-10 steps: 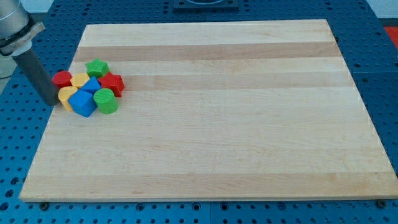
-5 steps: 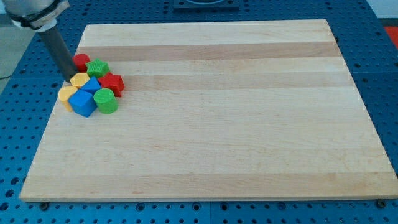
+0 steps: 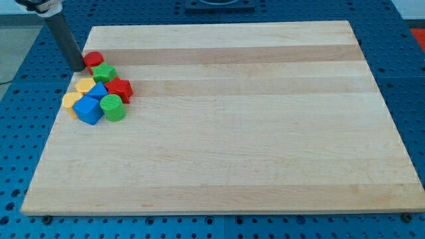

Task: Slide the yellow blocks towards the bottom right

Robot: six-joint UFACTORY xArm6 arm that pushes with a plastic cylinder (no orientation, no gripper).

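Observation:
My tip (image 3: 78,67) rests at the board's left edge near the view's top left, touching the left side of a red round block (image 3: 93,60). Two yellow blocks lie below it in a tight cluster: one heart-like (image 3: 84,85) and one at the cluster's left (image 3: 71,101). The tip is above and left of both yellow blocks, apart from them.
The cluster also holds a green star-like block (image 3: 104,73), a red star-like block (image 3: 120,89), two blue blocks (image 3: 97,91) (image 3: 88,110) and a green round block (image 3: 113,107). The wooden board (image 3: 232,126) sits on a blue perforated table (image 3: 20,79).
My tip moved from the cluster's left side up towards the view's top. It pushed the red round block up and right, along the cluster's edge. The yellow blocks barely moved.

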